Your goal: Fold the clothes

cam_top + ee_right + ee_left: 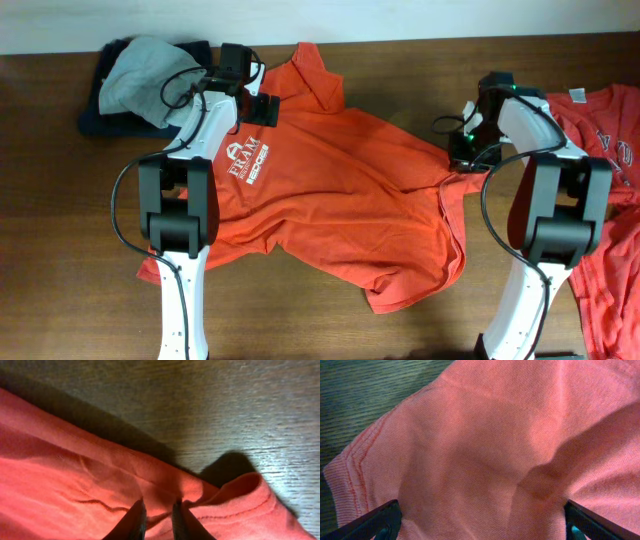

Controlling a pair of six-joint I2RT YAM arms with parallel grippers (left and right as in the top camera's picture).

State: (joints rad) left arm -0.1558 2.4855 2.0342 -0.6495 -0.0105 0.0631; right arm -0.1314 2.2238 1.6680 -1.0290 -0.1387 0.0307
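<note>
**Folding barely begun**

The shirt point(340, 190) lies spread and rumpled on the table point(60, 200), with no fold made yet. A second shirt point(605, 130) waits at the right edge. Overhead gives that layout, but only the wrist views tell the grips. The left hand point(480, 522) gapes wide over cloth, and the right hand point(156, 519) is part open at the shirt's edge.

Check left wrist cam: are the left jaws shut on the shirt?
No, on the left gripper the jaws stand wide apart at the frame's bottom corners, the orange-red T-shirt lying loose between them.
</note>
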